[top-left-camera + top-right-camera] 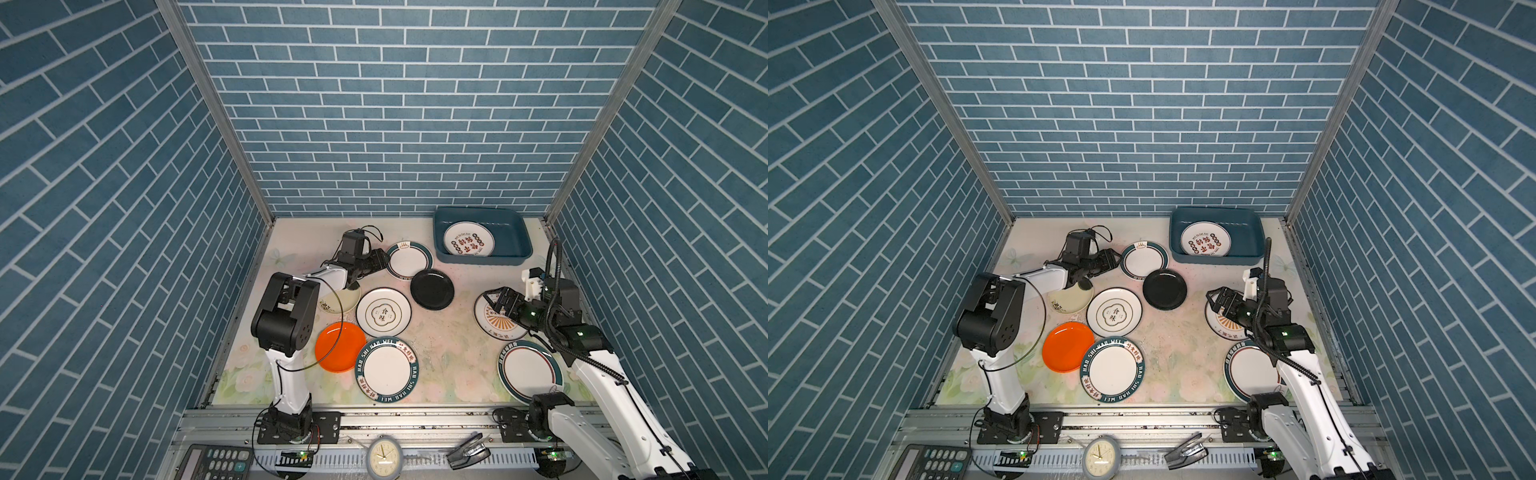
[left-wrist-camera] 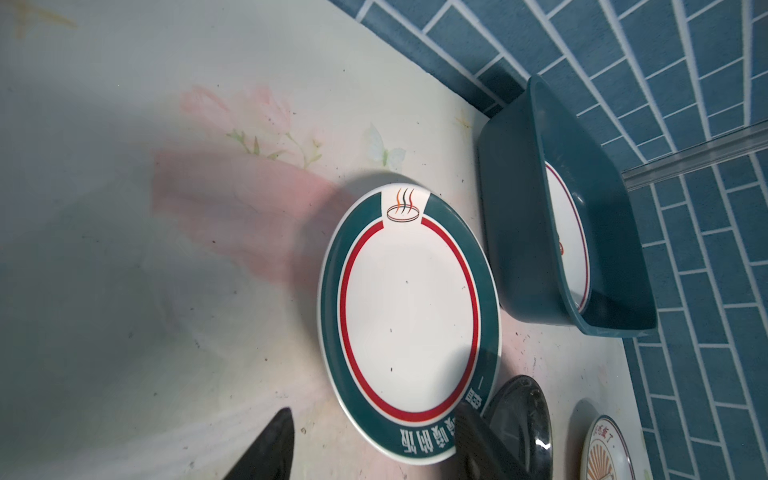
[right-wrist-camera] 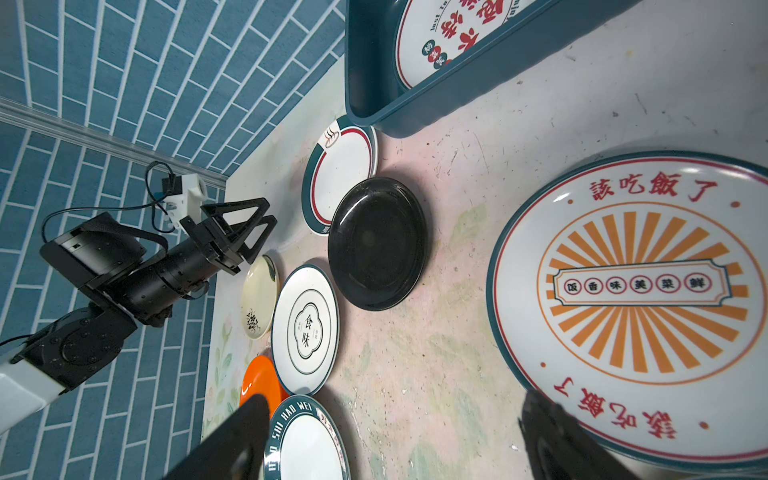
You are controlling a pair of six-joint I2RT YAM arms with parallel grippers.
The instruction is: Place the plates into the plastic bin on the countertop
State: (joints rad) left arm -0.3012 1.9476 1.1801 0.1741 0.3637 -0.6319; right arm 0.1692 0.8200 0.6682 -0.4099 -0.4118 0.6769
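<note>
Well: nine plates (image 1: 383, 312), one inside plastic bin (image 1: 509, 237), eight outside; teal rim (image 1: 360, 365) reads "HAO SHI HAO WEI"; left gripper (image 1: 383, 259) part-open, right gripper (image 1: 490, 302) wide, both empty.

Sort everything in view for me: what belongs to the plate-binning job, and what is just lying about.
Belongs to the job: plastic bin, printed plate inside it; on the countertop the steam-logo plate, black plate, cream plate, clover-motif plate, orange plate, HAO SHI HAO WEI plate, sunburst plate, large teal-rimmed plate.
Just lying about: calculator, clock, black stapler-like tool.
</note>
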